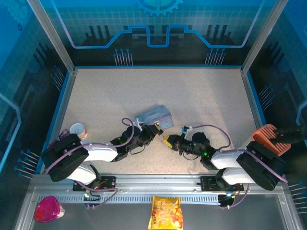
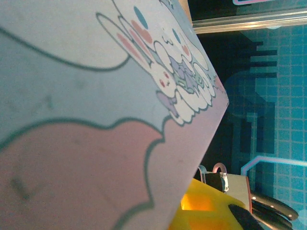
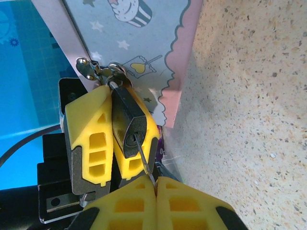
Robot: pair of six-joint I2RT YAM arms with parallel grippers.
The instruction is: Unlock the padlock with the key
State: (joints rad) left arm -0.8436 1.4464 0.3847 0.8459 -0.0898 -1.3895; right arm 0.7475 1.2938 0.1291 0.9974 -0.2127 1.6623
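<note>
Just before the tin, the right gripper pinches tight on the key, its head hidden between the fingers. The blade enters the padlock, which the left gripper clamps. The shackle hooks the tin's hasp.

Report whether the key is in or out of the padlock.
In: the thin blade of the key runs from the right hand into the keyhole of the padlock. Depth: cannot tell.
</note>
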